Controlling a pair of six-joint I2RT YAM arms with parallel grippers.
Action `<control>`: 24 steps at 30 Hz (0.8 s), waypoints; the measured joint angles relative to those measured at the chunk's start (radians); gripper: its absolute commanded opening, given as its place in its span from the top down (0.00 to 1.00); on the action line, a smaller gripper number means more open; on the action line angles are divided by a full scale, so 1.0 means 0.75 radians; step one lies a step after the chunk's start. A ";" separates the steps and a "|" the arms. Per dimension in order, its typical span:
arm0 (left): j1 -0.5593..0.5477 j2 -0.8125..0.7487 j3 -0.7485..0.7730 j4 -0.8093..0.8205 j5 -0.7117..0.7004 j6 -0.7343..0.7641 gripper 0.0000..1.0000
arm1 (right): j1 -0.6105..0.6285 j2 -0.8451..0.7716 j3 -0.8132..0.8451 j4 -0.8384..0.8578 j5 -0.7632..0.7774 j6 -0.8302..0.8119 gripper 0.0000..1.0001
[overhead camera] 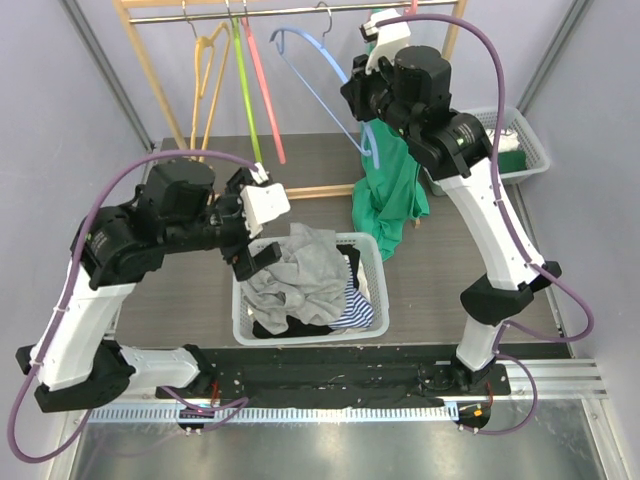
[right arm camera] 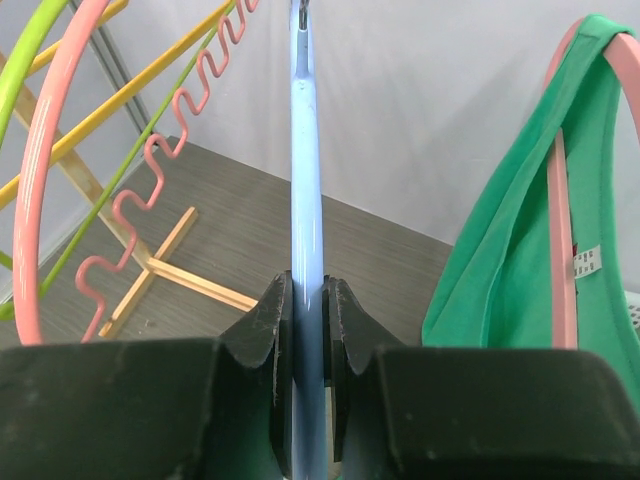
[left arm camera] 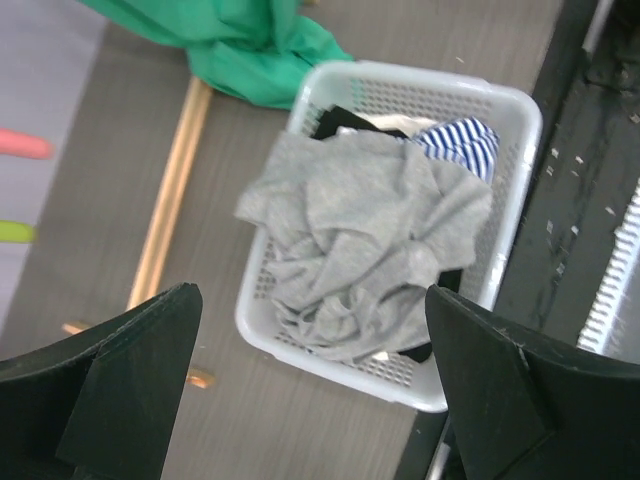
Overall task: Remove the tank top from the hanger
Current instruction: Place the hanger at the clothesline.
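Note:
My right gripper [overhead camera: 360, 98] [right arm camera: 307, 300] is shut on the bare light blue hanger [overhead camera: 318, 78] [right arm camera: 306, 180], which hangs from the rail. A green tank top [overhead camera: 388, 195] [right arm camera: 510, 260] hangs beside it to the right on a pink hanger [right arm camera: 560, 220]; its hem also shows in the left wrist view [left arm camera: 240, 45]. My left gripper [overhead camera: 260, 228] [left arm camera: 310, 300] is open and empty above the white basket [overhead camera: 370, 245] [left arm camera: 520, 110]. A crumpled grey garment [overhead camera: 295, 270] [left arm camera: 370, 230] lies on top in that basket.
Yellow [overhead camera: 205, 80], green [overhead camera: 243, 80] and pink [overhead camera: 262, 85] hangers hang from the wooden rack's rail [overhead camera: 300, 8]. A striped garment [overhead camera: 350, 305] [left arm camera: 460, 140] and dark clothes lie under the grey one. A second white basket [overhead camera: 522, 140] stands at the back right.

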 measured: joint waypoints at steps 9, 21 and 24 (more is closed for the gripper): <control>0.000 0.040 0.120 -0.032 -0.198 -0.003 0.01 | 0.015 0.018 0.036 0.063 0.006 -0.013 0.99; 0.001 -0.006 0.197 -0.053 -0.250 0.003 0.00 | 0.023 0.139 0.152 0.126 0.004 -0.012 0.99; 0.001 -0.009 0.219 -0.052 -0.255 0.004 0.00 | 0.023 0.165 0.153 0.142 0.005 -0.012 0.99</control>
